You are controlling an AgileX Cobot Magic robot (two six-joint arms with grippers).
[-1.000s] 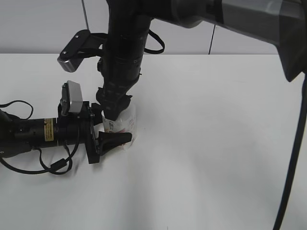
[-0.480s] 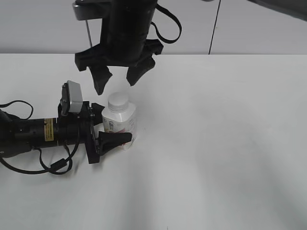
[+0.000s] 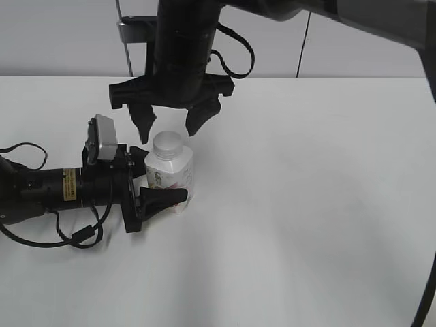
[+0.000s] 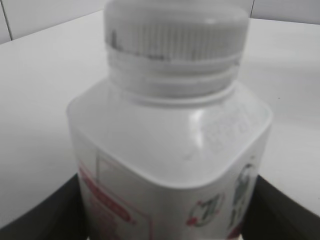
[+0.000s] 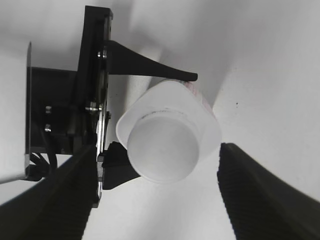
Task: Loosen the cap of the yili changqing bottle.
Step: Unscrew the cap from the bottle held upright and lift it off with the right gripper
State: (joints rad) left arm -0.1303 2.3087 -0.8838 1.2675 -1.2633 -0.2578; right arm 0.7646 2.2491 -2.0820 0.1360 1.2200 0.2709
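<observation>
Right gripper [image 3: 170,128] lets go of cap [image 3: 168,144], now wide apart above it, dropping back for another twist. Left gripper [image 3: 158,182] hugs bottle [image 3: 170,174].

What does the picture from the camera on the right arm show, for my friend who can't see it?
Looking straight down, a small white squarish plastic bottle with a round white flat-topped cap stands on a white table. A black left gripper holds the bottle from the left side. The right gripper's two dark fingers spread wide open either side of the cap, not touching it.
</observation>
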